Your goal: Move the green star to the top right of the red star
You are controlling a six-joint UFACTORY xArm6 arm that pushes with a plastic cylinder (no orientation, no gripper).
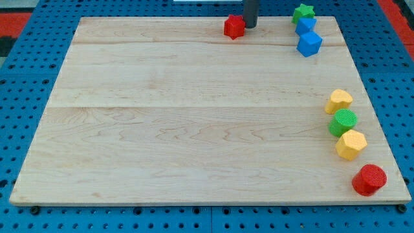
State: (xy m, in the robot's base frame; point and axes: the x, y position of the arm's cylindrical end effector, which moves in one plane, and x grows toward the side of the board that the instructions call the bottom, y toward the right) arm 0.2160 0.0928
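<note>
The red star [234, 26] lies near the top edge of the wooden board [194, 116], a little right of centre. The green star [303, 12] sits at the top right, touching the upper of two blue blocks. My tip [250, 26] is just right of the red star, very close to it or touching it, and well left of the green star.
Two blue blocks, one [306, 26] above the other [310, 44], sit below the green star. Down the right edge stand a yellow block [339, 101], a green cylinder [343, 122], a yellow hexagon [351, 144] and a red cylinder [369, 179].
</note>
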